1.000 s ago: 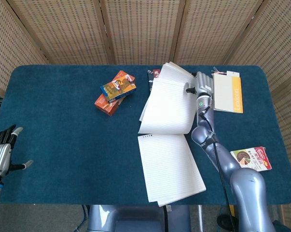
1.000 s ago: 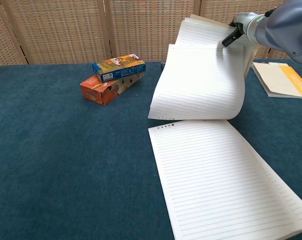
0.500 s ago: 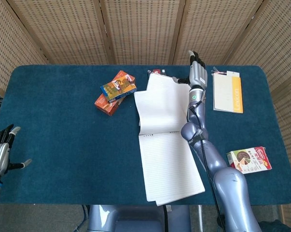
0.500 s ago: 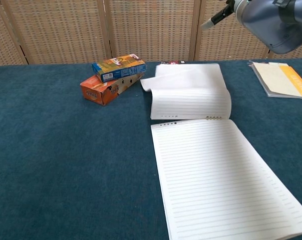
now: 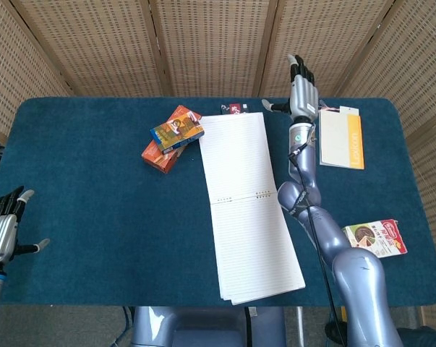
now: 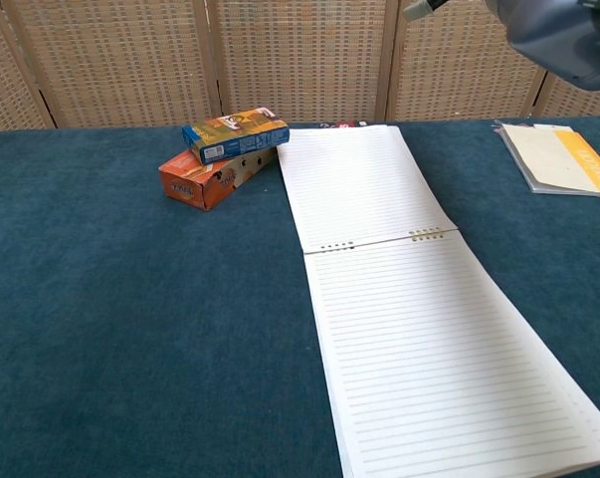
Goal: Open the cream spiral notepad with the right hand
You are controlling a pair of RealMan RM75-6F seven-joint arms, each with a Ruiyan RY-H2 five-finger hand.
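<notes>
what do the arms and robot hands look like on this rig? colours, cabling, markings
Right arm: glossy blue-grey rounded segments, with a thin black cable running along the outside. A small green dot sits near the wrist. Right robot hand: silver-grey metal body, black fingers. Left robot hand: same silver body, dark fingers, pale-tipped thumb, on a blue wrist section. No sleeves or readable lettering.

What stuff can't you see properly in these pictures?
- Dark item behind the notepad: mostly hidden by the flipped pages, both views.
- Right hand: chest view's top edge cuts it off.
- Left hand: head view's left edge crops it.
- Print on the stacked boxes: too small.
</notes>
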